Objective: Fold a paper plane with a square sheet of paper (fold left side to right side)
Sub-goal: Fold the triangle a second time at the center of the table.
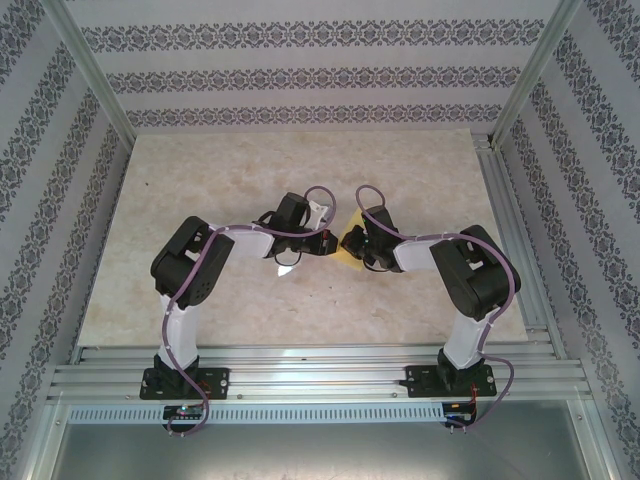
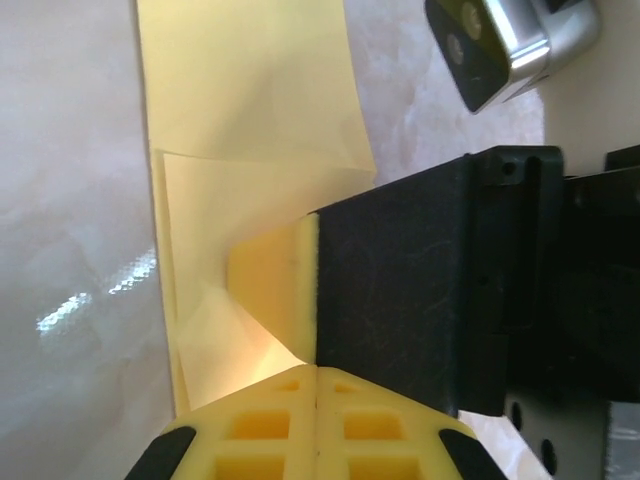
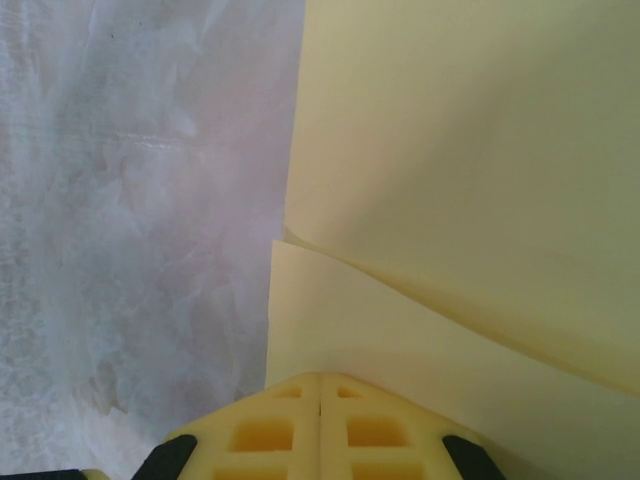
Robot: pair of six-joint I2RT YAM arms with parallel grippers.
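The mustard-yellow sheet of paper (image 1: 351, 224) lies on the table between the two arms, mostly covered by them, so its outline is hidden. In the left wrist view the paper (image 2: 250, 110) shows folded layers with creases and a raised flap. My left gripper (image 2: 318, 372) is shut, its tips down at that flap. Just beyond it, the black right finger with its yellow pad (image 2: 285, 285) rests on the paper. In the right wrist view my right gripper (image 3: 320, 378) is shut, tips on the paper (image 3: 470, 150), where one layer lifts over another.
The tabletop (image 1: 200, 180) is pale marble, with a metal rail (image 1: 320, 372) at the near edge and frame posts at the back corners. Patterned walls stand round it. The right wrist camera housing (image 2: 510, 45) hangs beside the right gripper's finger.
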